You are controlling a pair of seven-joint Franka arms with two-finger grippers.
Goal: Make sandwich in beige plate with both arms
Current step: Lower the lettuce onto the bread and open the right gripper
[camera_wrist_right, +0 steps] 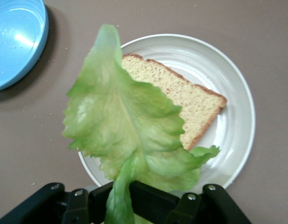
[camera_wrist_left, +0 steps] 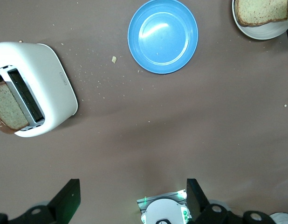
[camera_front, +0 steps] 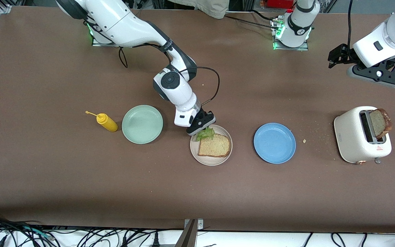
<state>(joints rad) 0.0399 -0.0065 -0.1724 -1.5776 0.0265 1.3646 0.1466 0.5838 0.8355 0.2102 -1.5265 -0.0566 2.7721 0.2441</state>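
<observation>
The beige plate (camera_front: 211,159) sits mid-table between a mint-green plate and a blue plate and holds one brown bread slice (camera_front: 214,146). My right gripper (camera_front: 201,127) is shut on the stem of a ruffled green lettuce leaf (camera_front: 205,133) and holds it over the plate's edge nearest the robots. In the right wrist view the leaf (camera_wrist_right: 125,121) hangs over the slice (camera_wrist_right: 190,100) and the plate (camera_wrist_right: 237,140). A second bread slice (camera_front: 380,122) stands in the white toaster (camera_front: 355,137). My left gripper (camera_front: 336,56) is open and empty, high above the table beside the toaster.
The mint-green plate (camera_front: 142,124) and a yellow squeeze bottle (camera_front: 106,122) lie toward the right arm's end. The blue plate (camera_front: 274,142) lies between the beige plate and the toaster. Crumbs (camera_front: 304,140) dot the table beside the toaster.
</observation>
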